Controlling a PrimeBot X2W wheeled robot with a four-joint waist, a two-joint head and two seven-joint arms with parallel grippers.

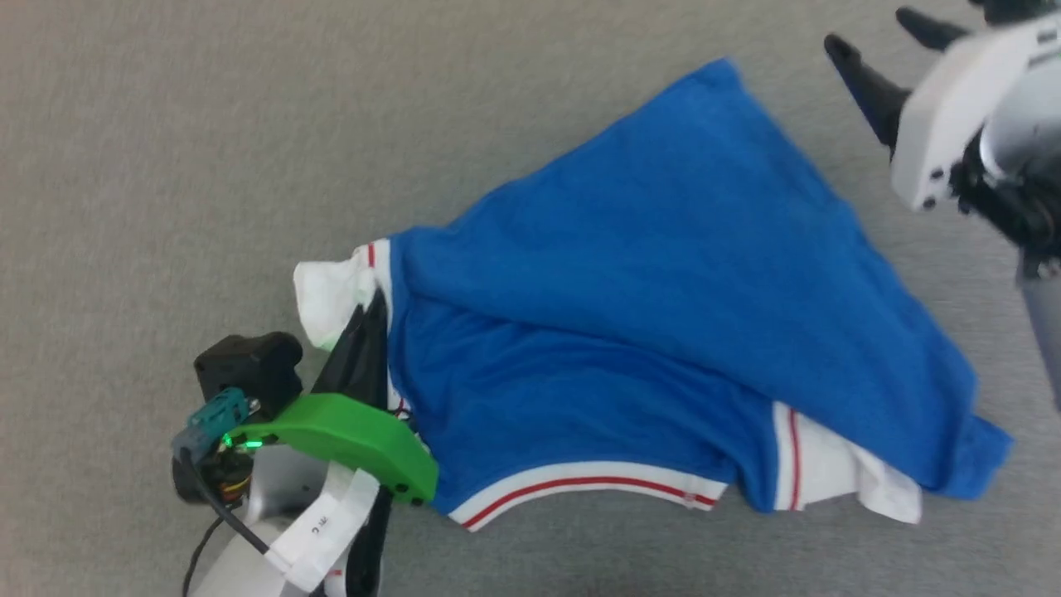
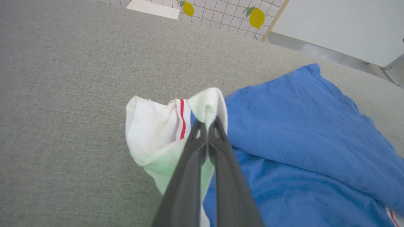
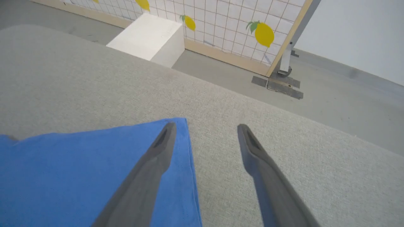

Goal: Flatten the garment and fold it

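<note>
Left gripper (image 2: 206, 121) pinched shut on the white sleeve (image 2: 148, 129); right gripper (image 3: 205, 129) spread wide, empty, over the far blue corner (image 3: 180, 126).
The jersey (image 1: 646, 274) lies doubled over on the grey fabric surface (image 1: 166, 124). I see two risks: the thin pinch slips when I pull, or a one-sided tug drags the whole jersey instead of flattening it.

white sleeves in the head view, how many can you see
2. One sleeve bunches at the garment's left end, pinched in the shut left gripper. The other sleeve pokes out at the lower right from under folded blue fabric, partly hidden.
</note>
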